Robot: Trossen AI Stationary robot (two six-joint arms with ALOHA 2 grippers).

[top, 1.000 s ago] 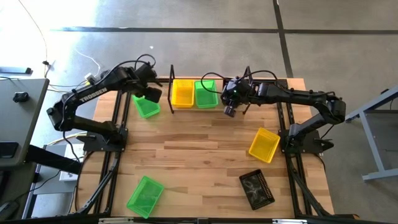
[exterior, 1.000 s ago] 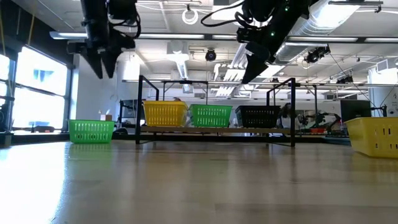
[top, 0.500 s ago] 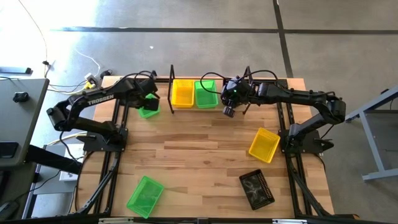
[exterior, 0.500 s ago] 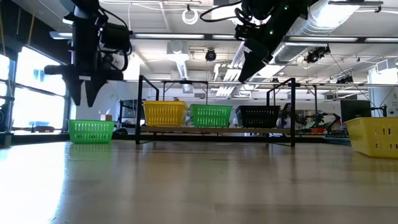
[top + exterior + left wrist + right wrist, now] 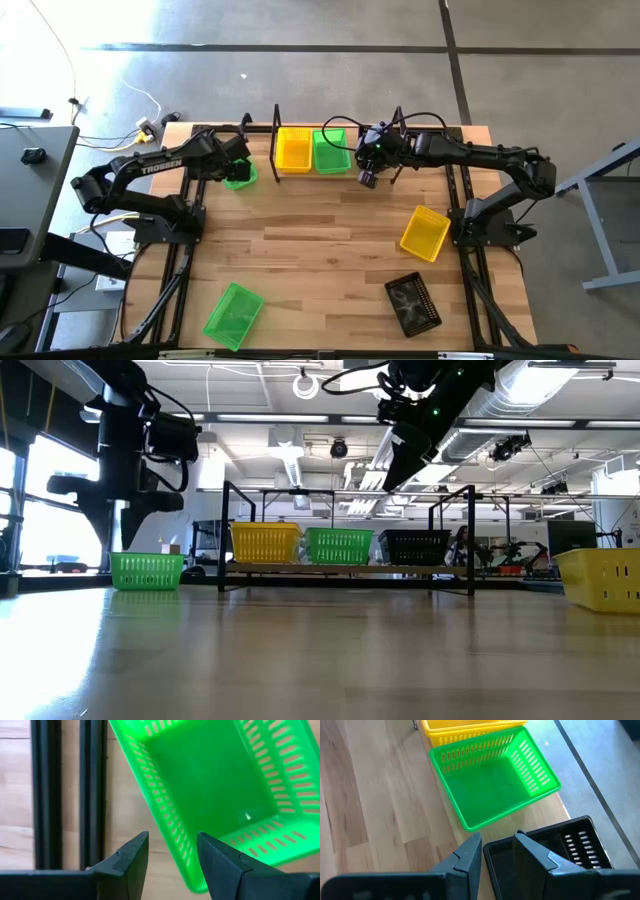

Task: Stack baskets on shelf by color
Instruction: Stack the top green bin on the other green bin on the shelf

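A bright green basket [image 5: 241,179] [image 5: 147,571] [image 5: 215,785] sits upright on the table just left of the shelf [image 5: 345,571]. My left gripper [image 5: 233,166] [image 5: 112,543] [image 5: 172,855] hangs open just above it, fingers on either side of one side wall, apart from it. On the shelf stand a yellow basket [image 5: 293,148], a green basket [image 5: 331,150] [image 5: 492,782] and a black basket [image 5: 415,547] [image 5: 570,845]. My right gripper [image 5: 368,178] [image 5: 395,470] [image 5: 497,847] is open, well above the black basket's wall.
Loose on the table are a yellow basket [image 5: 424,232] at the right, a black basket [image 5: 412,304] near the front right and a green basket [image 5: 233,314] at the front left. Black frame rails [image 5: 67,795] run beside the left gripper. The shelf's upright end [image 5: 276,130] stands close by.
My left gripper has come down and toward the table's left edge, from high beside the shelf's left end to just over the green basket, staying open. The right arm has kept still, and no basket has moved.
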